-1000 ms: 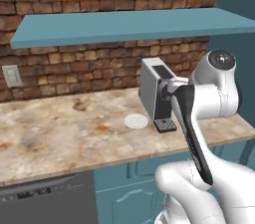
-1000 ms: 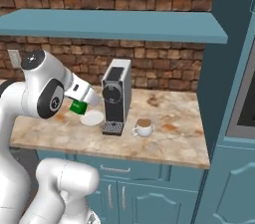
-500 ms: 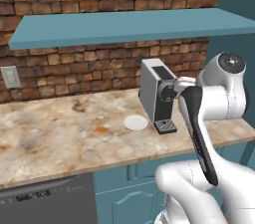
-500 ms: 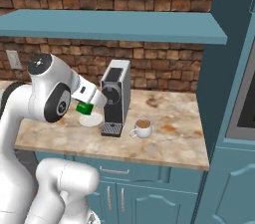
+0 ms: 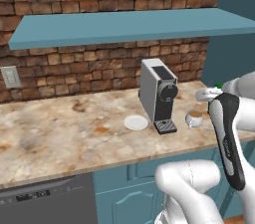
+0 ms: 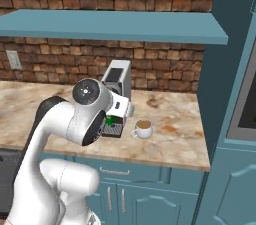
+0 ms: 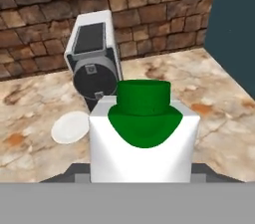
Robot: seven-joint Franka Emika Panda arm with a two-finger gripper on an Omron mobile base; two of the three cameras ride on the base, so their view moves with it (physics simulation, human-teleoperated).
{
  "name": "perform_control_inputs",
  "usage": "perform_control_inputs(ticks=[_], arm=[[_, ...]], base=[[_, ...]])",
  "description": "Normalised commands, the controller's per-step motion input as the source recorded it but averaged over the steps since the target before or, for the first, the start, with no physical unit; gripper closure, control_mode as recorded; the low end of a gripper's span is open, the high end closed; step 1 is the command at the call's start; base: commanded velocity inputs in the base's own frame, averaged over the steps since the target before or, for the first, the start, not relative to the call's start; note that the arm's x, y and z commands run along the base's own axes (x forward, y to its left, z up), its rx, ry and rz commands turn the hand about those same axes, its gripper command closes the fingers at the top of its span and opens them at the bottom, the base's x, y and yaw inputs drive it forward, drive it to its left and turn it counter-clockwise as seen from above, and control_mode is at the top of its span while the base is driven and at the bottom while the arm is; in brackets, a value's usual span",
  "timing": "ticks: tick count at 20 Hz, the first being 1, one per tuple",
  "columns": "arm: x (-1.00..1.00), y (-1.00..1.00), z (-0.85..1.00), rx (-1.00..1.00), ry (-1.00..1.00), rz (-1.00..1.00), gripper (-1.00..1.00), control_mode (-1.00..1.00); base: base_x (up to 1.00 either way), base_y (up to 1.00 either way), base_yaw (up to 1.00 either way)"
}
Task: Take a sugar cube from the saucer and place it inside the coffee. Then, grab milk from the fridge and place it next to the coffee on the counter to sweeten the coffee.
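On the bench, from left to right, stand the saucer, the coffee machine and the coffee. The saucer lies just beside the machine's left side, and the hand view shows its face bare; no sugar cube can be made out on it. The coffee stands just beside the machine's right side, with brown liquid visible in the cup; whether a cube lies in it cannot be told. The milk sits directly between the fingers at the near end of the hand view, upright, its green cap toward the camera and its white body hiding both tips. The fingers appear to be clenched on the milk, since the carton hangs above the bench with nothing under it; actual contact at the pads is hidden. In the right base view a green patch of the milk shows beside the wrist, in front of the machine and to the left of the coffee. The governing relation for the coming move is therefore lateral: the free bench next to the coffee lies to the right of the carried milk, toward the dark wall panel. Judged from this, the carton needs to travel right, clear of the cup, then descend upright onto the bench.
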Motion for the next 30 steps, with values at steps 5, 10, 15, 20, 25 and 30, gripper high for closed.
perform_control_inputs(ticks=[5,10,15,20,25,30], arm=[[0.00,-0.35,-0.74,-0.03,-0.19,0.28,1.00,-1.00],[0.18,-0.29,-0.30,-0.02,-0.08,0.33,1.00,-1.00],[0.24,-0.17,-0.09,0.00,0.00,0.26,1.00,-1.00],[0.00,0.00,-0.42,-0.02,-0.12,0.00,1.00,-1.00],[0.01,0.00,-0.56,0.00,-0.12,-0.16,1.00,-1.00],[0.16,-0.08,-0.43,0.00,-0.07,-0.09,1.00,-1.00]], base=[[0.00,0.00,0.00],[0.00,0.00,0.00],[0.00,0.00,0.00],[0.00,0.00,0.00],[0.00,0.00,0.00],[0.00,0.00,0.00]])
